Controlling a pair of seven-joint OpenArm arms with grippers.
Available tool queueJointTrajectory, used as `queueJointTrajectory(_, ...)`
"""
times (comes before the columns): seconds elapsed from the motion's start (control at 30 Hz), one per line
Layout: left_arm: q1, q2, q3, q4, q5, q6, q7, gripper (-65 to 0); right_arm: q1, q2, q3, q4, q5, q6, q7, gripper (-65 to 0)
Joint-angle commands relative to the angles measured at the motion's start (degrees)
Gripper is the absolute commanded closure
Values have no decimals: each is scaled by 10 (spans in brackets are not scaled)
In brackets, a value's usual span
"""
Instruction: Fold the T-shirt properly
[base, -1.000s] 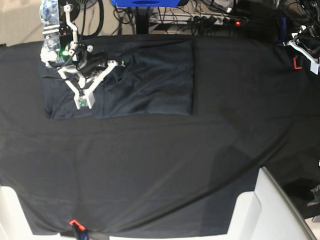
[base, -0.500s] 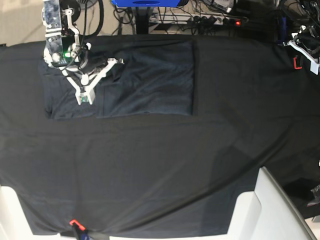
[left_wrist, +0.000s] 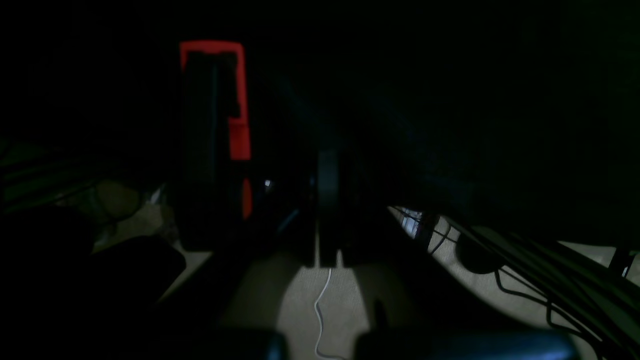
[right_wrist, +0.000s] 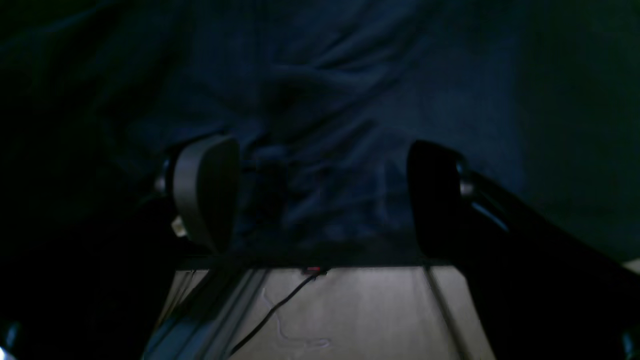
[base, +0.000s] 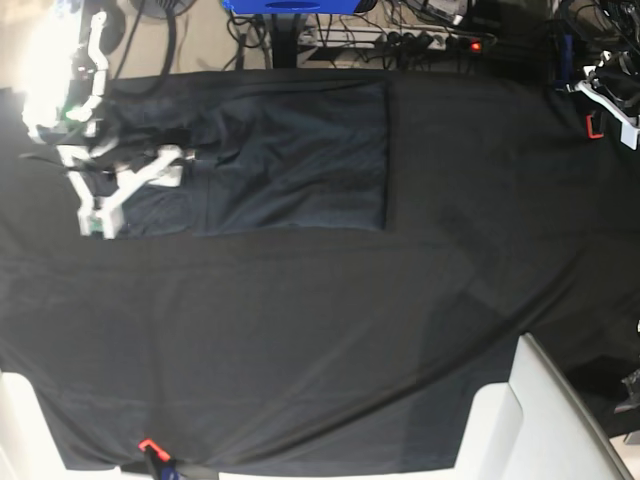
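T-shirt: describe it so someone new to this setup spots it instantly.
Look at the black tablecloth covering the whole table, then its far edge on the base view's left. The T-shirt lies flat there as a folded rectangle. It is slightly lighter, bluer slate-grey than the cloth, with a crisp straight right edge.

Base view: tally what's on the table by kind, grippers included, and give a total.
T-shirt: 1
Tablecloth: 1
Grippers: 2, the right gripper open over the shirt and the left gripper parked at the far corner
Total: 4
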Motion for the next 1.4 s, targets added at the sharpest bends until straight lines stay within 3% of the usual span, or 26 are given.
queueJointTrajectory(0.0,4,-13,-4,8,-4,-5,-7,0,10,8,45,6,-3,23,23,-495)
queueJointTrajectory(0.07,5,-13,-4,8,-4,-5,-7,0,38,10,134,-10,28,109,25,-498)
queueJointTrajectory(0.13,5,-13,-4,8,-4,-5,-7,0,78,14,236,-61,71,208,-10,-497)
queueJointTrajectory(0.27,13,-13,-4,14,-6,-5,-7,0,161,82,358,-228,83,345,-87,-497)
queueJointTrajectory(0.37,12,-13,-4,13,-5,-5,-7,0,182,136,369,-360,85,345,-85,-497)
queueJointTrajectory(0.5,12,-13,-4,13,-5,-5,-7,0,201,164,369,-465,85,345,-85,-498)
queueJointTrajectory(0.73,12,-7,-4,11,-5,-5,-7,0,218,153,368,-472,94,345,-90,-500)
queueJointTrajectory(1.0,12,-4,-3,10,-4,-5,-7,0,239,157,302,-476,209,345,-91,-497)
queueJointTrajectory(1.2,22,-4,-3,12,-4,-5,-9,0,241,156,296,-526,220,345,-64,-497)
queueJointTrajectory(1.37,33,-4,-3,3,-4,-5,-42,0,239,165,296,-579,220,345,-57,-497)
